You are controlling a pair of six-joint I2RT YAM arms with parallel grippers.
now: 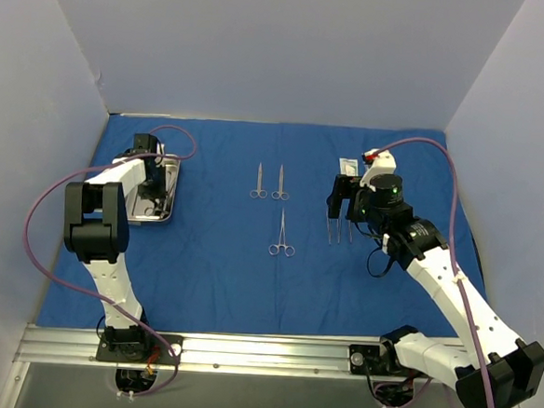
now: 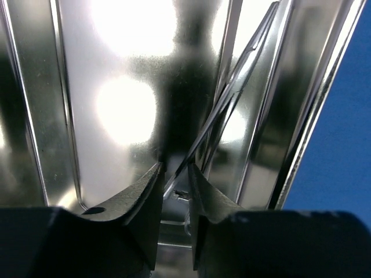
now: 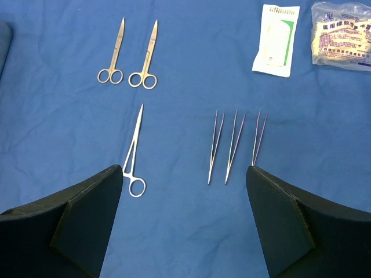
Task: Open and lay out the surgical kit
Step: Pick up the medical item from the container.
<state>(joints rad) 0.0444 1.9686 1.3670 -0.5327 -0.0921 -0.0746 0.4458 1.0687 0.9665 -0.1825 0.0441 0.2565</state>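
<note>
The royal-blue cloth (image 1: 220, 275) lies spread flat. The steel tray (image 1: 165, 217) sits at its left. My left gripper (image 1: 151, 194) is down in the tray (image 2: 116, 116), its fingers closed to a narrow gap on a thin silver clamp (image 2: 232, 92) that slants up to the right. Two scissors and a clamp (image 1: 259, 182) (image 1: 280, 183) (image 1: 283, 235) lie in the middle of the cloth. Three tweezers (image 3: 235, 147) lie side by side. My right gripper (image 3: 182, 174) is wide open and empty, hovering high above them (image 1: 343, 209). Two packets (image 3: 276, 40) (image 3: 342, 35) lie beyond.
White walls close in the left, back and right of the cloth. A metal rail (image 1: 262, 353) runs along the near edge with both arm bases on it. Purple cables (image 1: 36, 234) loop beside each arm.
</note>
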